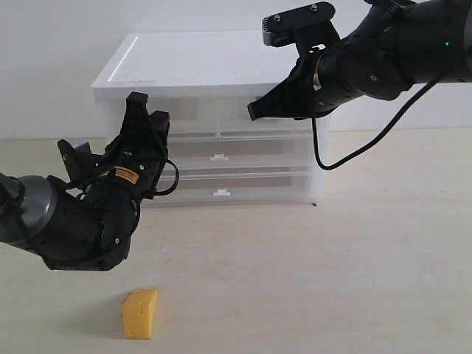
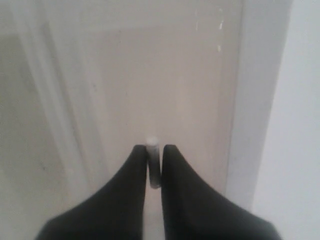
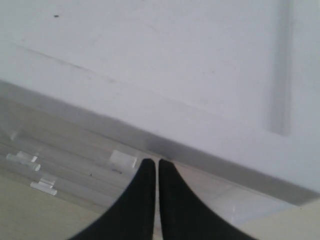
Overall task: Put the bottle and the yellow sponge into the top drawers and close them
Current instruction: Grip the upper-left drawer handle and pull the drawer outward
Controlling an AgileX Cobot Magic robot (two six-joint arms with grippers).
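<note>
Left hand (image 2: 154,150) is pinching the tab handle (image 2: 153,170) of the left top drawer (image 1: 188,118), its fingers almost together on it; right hand (image 3: 156,164) is hovering nearly shut, gripping nothing, at the right top drawer (image 1: 287,125). Yellow sponge (image 1: 139,313) is lying on the table (image 1: 332,280), near and left, well apart from the drawers.

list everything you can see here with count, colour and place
drawer unit: 1, translucent white, at the back of the table
top drawers: 2, translucent white, side by side under the unit's top
full-width drawers: 2, translucent white, stacked below those
yellow sponge: 1, yellow, on the table in front
bottle: 1, teal, partly in view in the right top drawer
table: 1, beige
left tool: 1, black, shut on a white tab handle
right tool: 1, black, shut, at the unit's upper front
</note>
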